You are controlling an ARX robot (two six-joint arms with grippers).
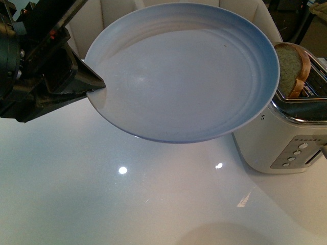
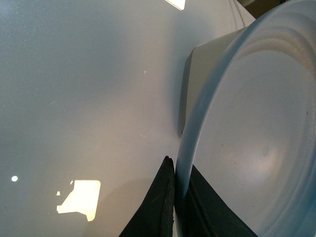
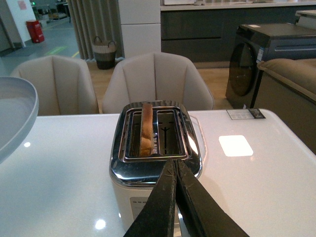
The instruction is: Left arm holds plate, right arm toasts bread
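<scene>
Shows bread (image 3: 146,129) upright in toaster (image 3: 123,190) slot, just beyond and slightly left of closed, empty right gripper (image 3: 174,165), with left gripper (image 1: 97,84) clamping plate (image 1: 179,76) rim.

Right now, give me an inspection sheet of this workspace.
Surface: glossy white table, lamp glare spots.
Job's things: plate empty, held off the table; bread upright in one slot of the toaster, other slot empty.
Clutter: nothing seen.
Grippers: left gripper shut on the plate's rim; right gripper shut, holding nothing.
Cables: pale cord on the table beside the toaster.
Surroundings: beige chairs, woven basket, dark appliance.
</scene>
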